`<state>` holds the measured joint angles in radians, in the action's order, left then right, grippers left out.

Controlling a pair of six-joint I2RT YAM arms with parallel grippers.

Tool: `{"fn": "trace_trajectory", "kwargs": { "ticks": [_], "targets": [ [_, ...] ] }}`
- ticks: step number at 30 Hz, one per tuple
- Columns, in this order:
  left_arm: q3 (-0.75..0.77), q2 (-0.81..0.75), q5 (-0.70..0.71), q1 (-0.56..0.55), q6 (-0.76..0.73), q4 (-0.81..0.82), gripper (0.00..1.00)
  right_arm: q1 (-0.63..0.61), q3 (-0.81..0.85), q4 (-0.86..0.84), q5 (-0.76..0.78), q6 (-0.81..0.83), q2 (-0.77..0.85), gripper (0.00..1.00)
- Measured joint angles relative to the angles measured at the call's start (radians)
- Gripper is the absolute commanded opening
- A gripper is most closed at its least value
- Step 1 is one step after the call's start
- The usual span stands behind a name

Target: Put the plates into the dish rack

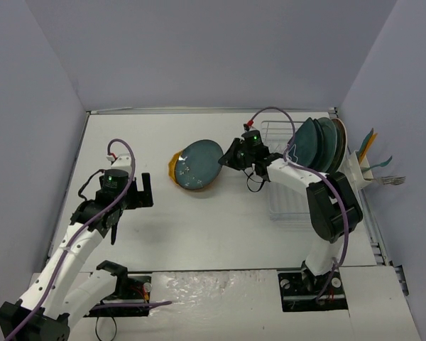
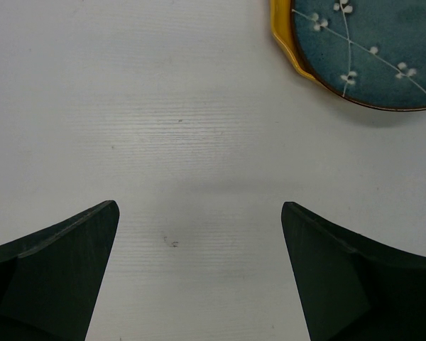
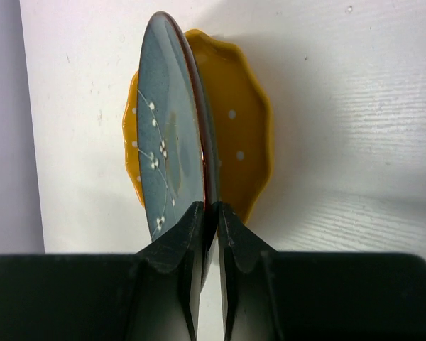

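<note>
A teal plate with white flowers and a brown rim (image 1: 199, 163) lies partly on an orange-yellow plate (image 1: 174, 165) in the middle of the table. My right gripper (image 1: 229, 158) is shut on the flowered plate's right rim. In the right wrist view the fingers (image 3: 192, 227) pinch the rim of the plate (image 3: 167, 142), which is tilted up off the orange-yellow plate (image 3: 241, 128). My left gripper (image 1: 145, 190) is open and empty, left of the plates; its view shows the flowered plate (image 2: 369, 50) at top right. The white wire dish rack (image 1: 287, 202) stands at the right with several teal plates (image 1: 316, 142) upright in it.
A utensil holder (image 1: 366, 167) with cutlery hangs on the rack's right side. Grey walls close the table at the back and both sides. The right arm reaches across the rack's left edge.
</note>
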<state>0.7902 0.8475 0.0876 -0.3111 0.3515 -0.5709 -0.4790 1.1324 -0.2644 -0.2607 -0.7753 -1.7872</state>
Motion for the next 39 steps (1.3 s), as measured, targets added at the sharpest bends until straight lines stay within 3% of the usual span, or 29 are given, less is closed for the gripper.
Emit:
{"fn": "trace_trajectory", "kwargs": {
  "ticks": [11,20,25,28,39],
  "targets": [
    [0.0,0.003,0.0,0.0,0.0,0.0,0.97,0.001,-0.24,-0.108,-0.018,-0.105,0.064,0.0],
    [0.0,0.012,0.0,0.0,-0.001,0.0,0.97,0.0,-0.278,-0.184,-0.031,-0.142,0.067,0.26],
    [0.0,0.013,0.0,0.0,-0.002,0.0,0.97,-0.001,-0.278,-0.213,-0.045,-0.157,0.067,0.51],
    [0.0,0.014,0.0,0.0,-0.003,0.0,0.97,-0.001,-0.276,-0.24,-0.055,-0.169,0.061,0.6],
    [0.0,0.016,0.0,0.0,-0.003,0.0,0.97,-0.005,-0.196,-0.344,-0.106,-0.204,-0.111,0.61]
  ]
}}
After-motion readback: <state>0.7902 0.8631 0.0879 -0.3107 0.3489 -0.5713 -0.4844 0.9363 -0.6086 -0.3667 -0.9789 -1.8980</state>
